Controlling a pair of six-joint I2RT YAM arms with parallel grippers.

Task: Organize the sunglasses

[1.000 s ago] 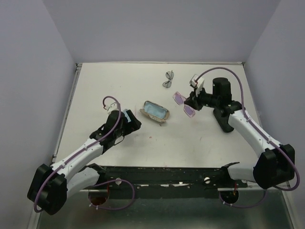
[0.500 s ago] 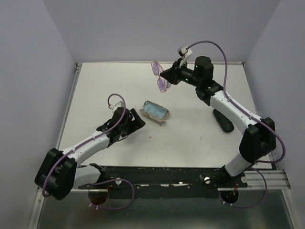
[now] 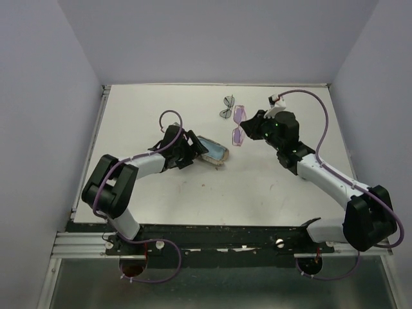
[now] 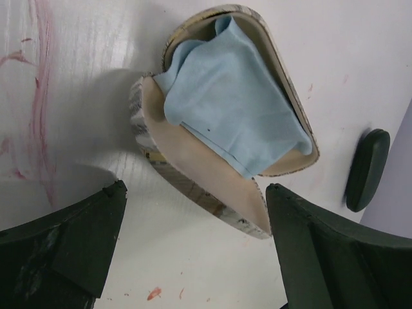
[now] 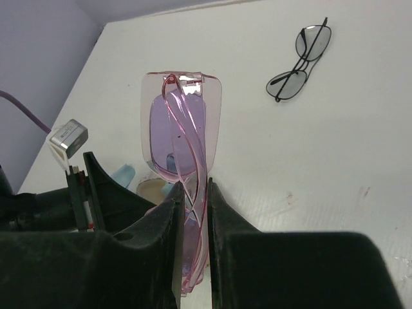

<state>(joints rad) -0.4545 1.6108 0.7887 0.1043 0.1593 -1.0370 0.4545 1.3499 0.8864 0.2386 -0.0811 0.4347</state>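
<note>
Over the table, right hand clamped on pink sunglasses, left hand spread wide at open case

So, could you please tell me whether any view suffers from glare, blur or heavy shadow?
Top view: even light, sharp. Left wrist view: the open case casts a soft shadow to its left. Right wrist view: glints atop the pink sunglasses; the dark-framed pair is sharp.

A robot lab cell: bare lavender walls enclose a white table.
</note>
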